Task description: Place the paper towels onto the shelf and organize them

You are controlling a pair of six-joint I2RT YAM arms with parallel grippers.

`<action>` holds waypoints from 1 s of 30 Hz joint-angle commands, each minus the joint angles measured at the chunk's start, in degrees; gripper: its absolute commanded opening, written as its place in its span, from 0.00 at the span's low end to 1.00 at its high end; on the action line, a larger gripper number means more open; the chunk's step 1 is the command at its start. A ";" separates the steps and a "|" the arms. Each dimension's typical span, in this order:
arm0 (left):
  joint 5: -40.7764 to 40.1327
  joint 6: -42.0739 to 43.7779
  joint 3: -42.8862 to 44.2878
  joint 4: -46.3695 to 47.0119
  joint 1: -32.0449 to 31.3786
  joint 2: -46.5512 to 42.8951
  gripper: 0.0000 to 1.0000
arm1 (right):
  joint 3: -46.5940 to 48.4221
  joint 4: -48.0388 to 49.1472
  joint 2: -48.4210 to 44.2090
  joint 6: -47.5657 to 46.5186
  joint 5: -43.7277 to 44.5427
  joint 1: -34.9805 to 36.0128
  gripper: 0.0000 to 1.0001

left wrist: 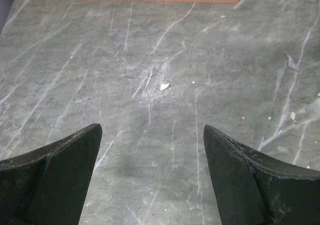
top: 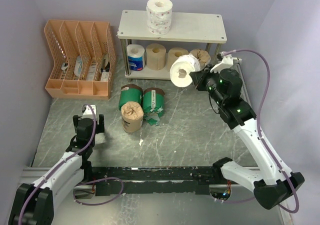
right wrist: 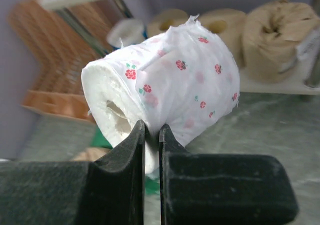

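I find the right gripper (right wrist: 149,131) pinched on the floral roll (right wrist: 170,75), which is held upper centre, before the shelf (top: 200,27). The left gripper (left wrist: 152,132) is spread, holding nothing. Other rolls (top: 159,15): one on the top board, four on the lower, three on the table (top: 200,130).

The top external camera looks down on the whole table (top: 200,135) from above its near edge. The left wrist camera hangs close over that table; the right wrist's faces the nearby shelf (right wrist: 280,87), seen at the overhead's upper centre.
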 commanded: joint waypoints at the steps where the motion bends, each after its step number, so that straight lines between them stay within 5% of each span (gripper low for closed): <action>1: 2.34 -0.52 2.74 1.79 1.38 2.41 0.94 | 2.01 14.53 -1.84 17.27 -5.55 -0.46 0.00; 19: 10.67 -1.37 5.59 1.28 9.85 8.36 0.94 | 28.13 20.55 20.67 27.35 6.61 -4.85 0.00; 26: 12.44 -1.67 6.22 1.11 11.88 9.41 0.94 | 33.60 22.75 31.62 35.21 -6.27 -14.50 0.00; 30: 12.53 -1.77 6.23 1.11 12.12 9.43 0.94 | 27.77 25.69 26.86 28.26 -14.45 -14.82 0.00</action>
